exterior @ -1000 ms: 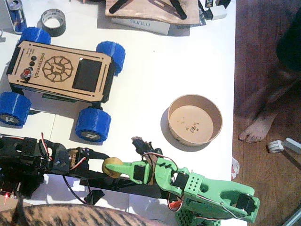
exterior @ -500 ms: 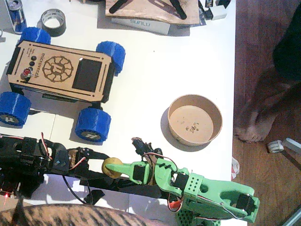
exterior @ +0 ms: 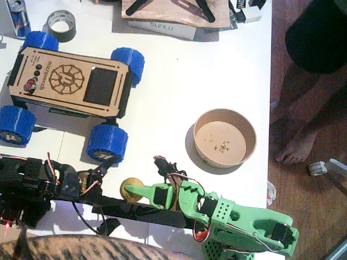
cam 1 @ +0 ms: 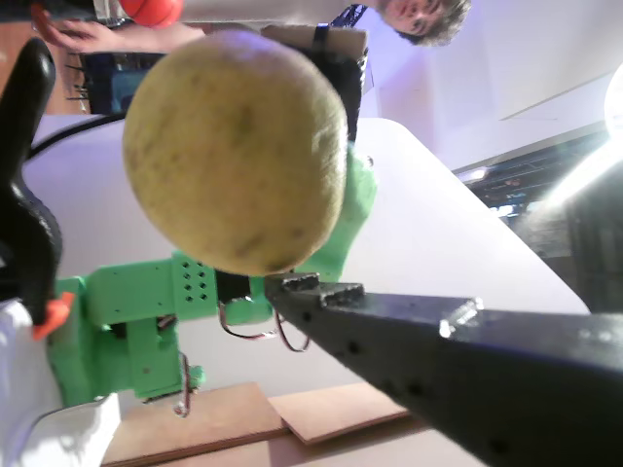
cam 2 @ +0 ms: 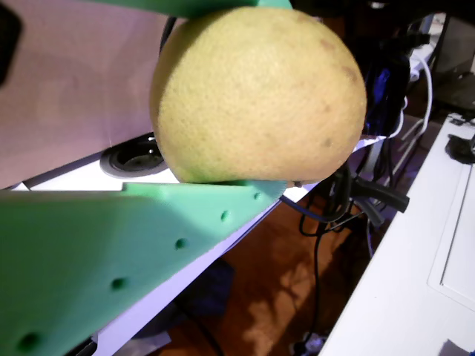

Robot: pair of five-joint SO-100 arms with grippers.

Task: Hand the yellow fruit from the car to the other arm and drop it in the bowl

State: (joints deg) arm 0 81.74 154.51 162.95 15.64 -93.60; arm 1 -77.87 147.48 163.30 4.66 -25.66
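Observation:
The yellow fruit (exterior: 129,187) hangs near the table's front edge, and my right gripper (exterior: 134,190), the green one, is shut on it. In a wrist view the fruit (cam 2: 256,93) fills the frame, pressed between green jaws. My left gripper (exterior: 116,181), black, stands open beside the fruit, one finger (exterior: 104,167) swung up towards a wheel. In a wrist view the fruit (cam 1: 234,146) sits between the spread black fingers (cam 1: 24,195), close over the lower one. The car (exterior: 70,81) stands at the back left. The bowl (exterior: 201,153) lies empty to the right.
A grey tape roll (exterior: 60,24), a can (exterior: 19,15) and a flat box (exterior: 162,27) lie along the back. The table's right edge (exterior: 270,135) runs just beyond the bowl. A person's bare feet (exterior: 295,151) stand on the wooden floor there.
The black gripper's finger has swung open, off the fruit. The fruit stays in the green gripper and has sunk slightly. The person's feet have shifted.

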